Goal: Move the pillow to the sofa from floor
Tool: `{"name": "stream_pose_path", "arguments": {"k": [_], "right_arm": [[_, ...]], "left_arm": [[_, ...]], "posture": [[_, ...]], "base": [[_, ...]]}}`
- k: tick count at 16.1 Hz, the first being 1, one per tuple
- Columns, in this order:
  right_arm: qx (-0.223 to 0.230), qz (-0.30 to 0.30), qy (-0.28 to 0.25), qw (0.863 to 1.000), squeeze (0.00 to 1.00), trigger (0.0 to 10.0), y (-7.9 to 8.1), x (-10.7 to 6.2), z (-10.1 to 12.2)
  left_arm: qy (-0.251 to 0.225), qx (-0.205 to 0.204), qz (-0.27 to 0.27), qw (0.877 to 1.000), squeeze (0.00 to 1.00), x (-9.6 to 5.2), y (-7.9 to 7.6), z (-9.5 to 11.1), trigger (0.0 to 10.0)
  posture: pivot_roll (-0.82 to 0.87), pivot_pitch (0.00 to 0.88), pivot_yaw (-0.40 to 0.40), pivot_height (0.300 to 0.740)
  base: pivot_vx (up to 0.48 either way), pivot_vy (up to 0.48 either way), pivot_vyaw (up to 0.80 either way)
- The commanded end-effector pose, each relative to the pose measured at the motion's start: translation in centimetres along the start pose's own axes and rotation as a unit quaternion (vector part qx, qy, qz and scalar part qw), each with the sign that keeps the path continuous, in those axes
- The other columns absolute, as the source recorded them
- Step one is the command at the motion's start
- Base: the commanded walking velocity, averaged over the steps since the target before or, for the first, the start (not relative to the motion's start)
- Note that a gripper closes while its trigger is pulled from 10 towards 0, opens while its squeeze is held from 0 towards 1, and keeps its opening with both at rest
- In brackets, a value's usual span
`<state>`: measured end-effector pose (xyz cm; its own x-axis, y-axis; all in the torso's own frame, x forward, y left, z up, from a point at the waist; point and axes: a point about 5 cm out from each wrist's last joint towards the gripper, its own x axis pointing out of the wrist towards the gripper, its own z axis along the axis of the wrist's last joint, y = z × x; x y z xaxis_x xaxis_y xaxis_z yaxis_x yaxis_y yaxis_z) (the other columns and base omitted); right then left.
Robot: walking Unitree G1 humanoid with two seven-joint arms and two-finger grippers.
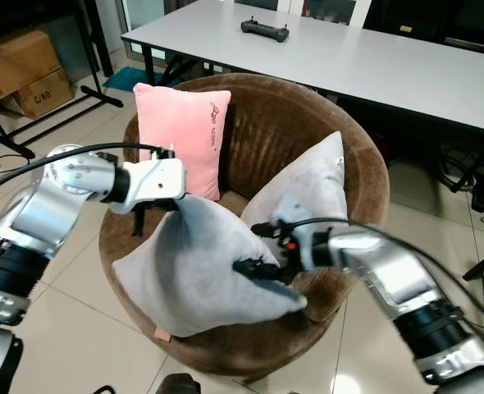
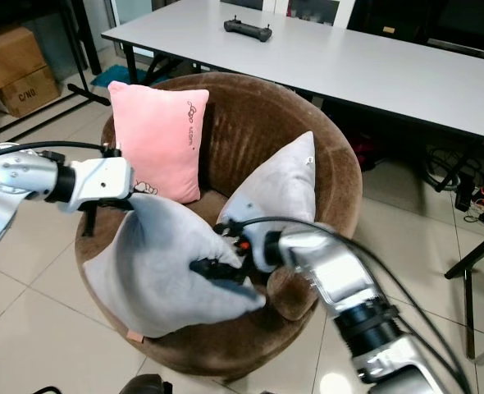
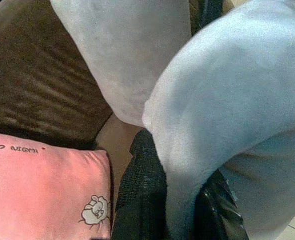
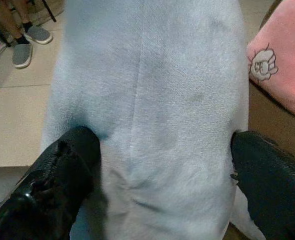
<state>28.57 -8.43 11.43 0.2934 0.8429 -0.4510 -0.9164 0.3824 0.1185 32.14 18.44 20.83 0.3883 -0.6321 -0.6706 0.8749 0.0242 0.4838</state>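
Two grippers hold your pillow (image 1: 197, 267) over sofa (image 1: 308, 123): left gripper (image 3: 180, 200) pinches top corner, right gripper (image 4: 157, 165) clamps its side. Pink cushion (image 1: 180, 135), grey cushion (image 1: 312, 189) crowd seat.

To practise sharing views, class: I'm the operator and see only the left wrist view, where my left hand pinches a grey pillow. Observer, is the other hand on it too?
Observer: Yes, the right hand grips the same front grey pillow on its other side.
Operator: Where does it lie?
Observer: Across the seat and front rim of the round brown sofa.
Operator: What's behind the sofa?
Observer: A white table with a black controller.
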Motion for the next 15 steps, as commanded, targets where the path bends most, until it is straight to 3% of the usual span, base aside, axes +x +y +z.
{"name": "stream_pose_path", "arguments": {"k": [1,2,3,4,5,15], "right_arm": [[-0.001,-0.018,0.012,1.0,0.0,10.0,-0.2,0.2,0.1],[0.011,-0.022,0.013,1.0,0.0,10.0,-0.1,0.7,0.2],[0.024,-0.027,0.014,0.999,0.0,6.8,-0.1,1.1,0.1],[0.025,-0.028,0.014,0.999,0.0,6.8,-0.1,1.1,0.1],[0.031,-0.02,0.009,0.999,0.0,0.0,0.1,1.3,0.2],[0.04,0.002,0.006,0.999,0.0,0.0,0.5,1.2,0.4]], "left_arm": [[-0.025,0.025,0.036,0.999,0.0,-1.0,1.4,1.6,10.0],[-0.03,0.028,0.047,0.998,0.0,-0.9,1.7,1.7,10.0],[-0.037,0.028,0.056,0.997,0.0,-0.9,1.9,2.0,10.0],[-0.038,0.027,0.056,0.997,0.0,-0.9,1.9,2.0,10.0],[-0.037,0.029,0.06,0.997,0.0,-1.0,2.0,2.0,10.0],[-0.03,0.03,0.083,0.996,0.0,-1.1,2.3,1.8,10.0]], "posture": [[0.07,0.0,-0.049,0.74],[0.07,0.0,-0.049,0.74],[0.07,0.0,-0.048,0.74],[0.07,0.0,-0.048,0.74],[0.07,0.0,-0.05,0.74],[0.07,0.0,-0.049,0.74]], "base": [[0.0,0.0,0.0],[0.0,0.0,0.0],[0.0,0.0,0.0],[0.0,0.0,0.0],[0.0,0.0,0.0],[0.0,0.0,0.0]]}}
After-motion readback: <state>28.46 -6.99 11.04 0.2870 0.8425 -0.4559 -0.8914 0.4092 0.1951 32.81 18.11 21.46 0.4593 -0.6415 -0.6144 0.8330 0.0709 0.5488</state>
